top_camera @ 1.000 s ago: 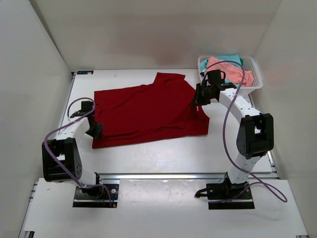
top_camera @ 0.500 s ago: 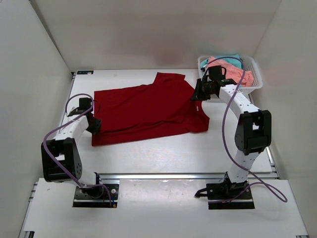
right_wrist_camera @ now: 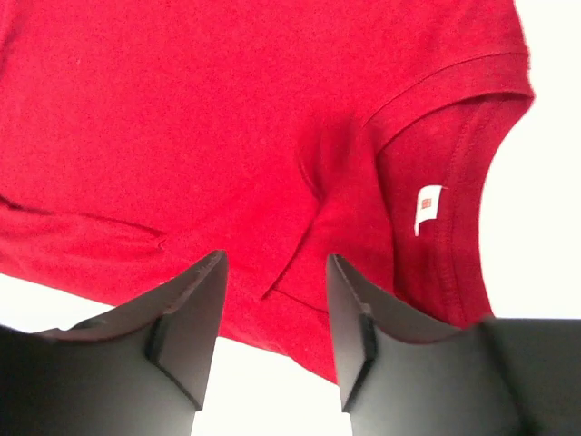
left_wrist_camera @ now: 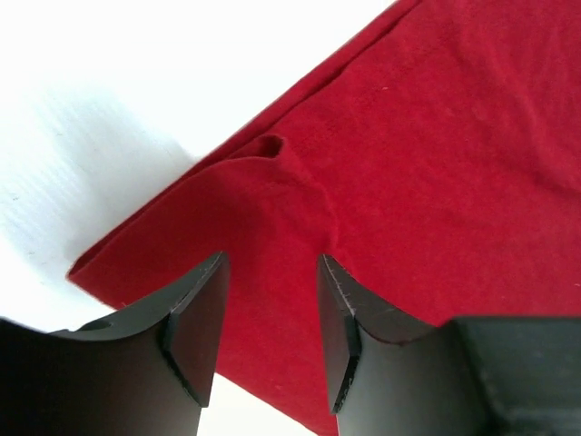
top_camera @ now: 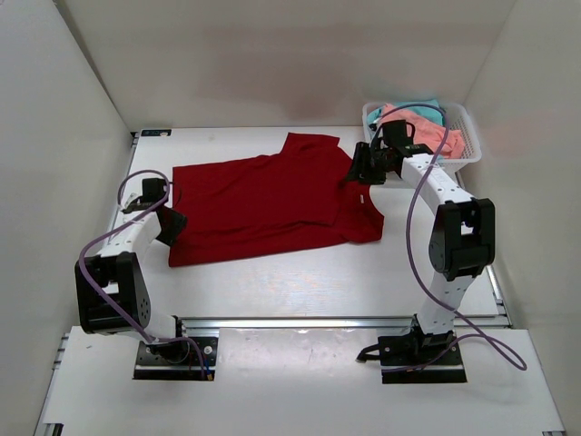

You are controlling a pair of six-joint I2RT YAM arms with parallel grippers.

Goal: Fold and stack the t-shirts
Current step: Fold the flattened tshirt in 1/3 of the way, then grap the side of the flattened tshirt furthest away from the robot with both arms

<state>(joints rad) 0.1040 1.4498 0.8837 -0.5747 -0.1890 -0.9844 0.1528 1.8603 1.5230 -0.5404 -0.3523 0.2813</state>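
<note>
While both grippers stay parted, the left gripper (top_camera: 171,224) has moved slightly over the dark red t-shirt's left edge, and the right gripper (top_camera: 359,170) has edged farther.

Overhead view behind arms, wrist views close above dark red t-shirt (top_camera: 272,204), shared by all

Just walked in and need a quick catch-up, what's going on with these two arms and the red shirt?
Two arms are working on a dark red t-shirt spread flat on the table. The left gripper hovers open over the shirt's left edge, and the right gripper hangs open above cloth near the collar and tag. Neither holds anything. A salmon pink t-shirt and a teal t-shirt wait in the white basket.
</note>
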